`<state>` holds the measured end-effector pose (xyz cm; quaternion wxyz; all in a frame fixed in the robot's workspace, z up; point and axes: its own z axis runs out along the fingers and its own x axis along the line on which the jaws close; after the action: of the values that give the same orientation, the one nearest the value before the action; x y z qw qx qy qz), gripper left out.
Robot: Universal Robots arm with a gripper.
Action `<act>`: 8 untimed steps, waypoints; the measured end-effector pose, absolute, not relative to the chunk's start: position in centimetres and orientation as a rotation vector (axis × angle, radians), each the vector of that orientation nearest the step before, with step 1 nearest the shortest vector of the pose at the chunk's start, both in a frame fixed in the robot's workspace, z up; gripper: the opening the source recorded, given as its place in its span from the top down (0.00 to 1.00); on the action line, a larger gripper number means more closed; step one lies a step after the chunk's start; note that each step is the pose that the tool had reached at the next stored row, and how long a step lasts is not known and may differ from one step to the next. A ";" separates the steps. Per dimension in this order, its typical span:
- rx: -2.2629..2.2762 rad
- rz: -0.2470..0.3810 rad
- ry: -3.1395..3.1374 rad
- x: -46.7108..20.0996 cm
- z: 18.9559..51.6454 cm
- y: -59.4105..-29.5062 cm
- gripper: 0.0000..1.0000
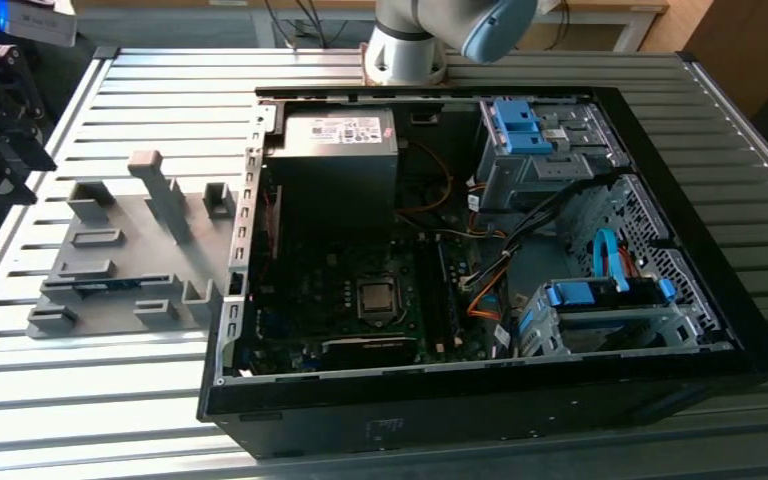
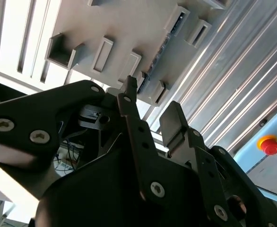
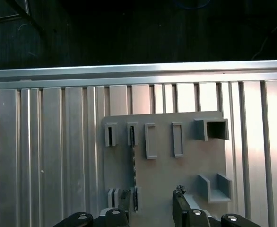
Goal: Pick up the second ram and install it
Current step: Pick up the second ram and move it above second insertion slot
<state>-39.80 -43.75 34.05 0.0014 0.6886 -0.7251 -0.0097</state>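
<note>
Black gripper (image 2: 151, 100), partly open and empty, hangs over the gray holder plate (image 2: 129, 23) in the second wrist view. First wrist view: the second ram (image 3: 133, 165) stands on edge in that plate, near the gripper. Exterior view: the computer case (image 1: 491, 400) lies open; pickup and installation both seem undone.

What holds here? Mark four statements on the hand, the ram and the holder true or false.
1. The computer case lies open on the slatted table. True.
2. The hand grips the second ram. False: the hand is open, and the ram sits in the gray holder.
3. The gray holder lies inside the case. False: it lies on the table, at the exterior view's left of the case.
4. The hand hangs above the gray holder. True.
</note>
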 end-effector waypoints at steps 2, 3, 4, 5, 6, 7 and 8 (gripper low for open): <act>2.161 -0.029 -2.277 -39.8 33.8 -43.8 0.53; 2.161 -0.029 -2.277 -39.8 33.7 -43.8 0.53; 2.161 -0.028 -2.278 -39.8 33.5 -43.8 0.53; 2.161 -0.028 -2.278 -39.8 33.4 -43.8 0.53; 2.161 -0.028 -2.278 -39.8 33.4 -43.8 0.53; 2.161 -0.028 -2.278 -39.8 33.3 -43.8 0.53; 2.161 -0.028 -2.278 -39.8 33.2 -43.8 0.53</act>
<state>-39.80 -43.83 33.21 0.0007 0.6882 -0.7255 -0.0090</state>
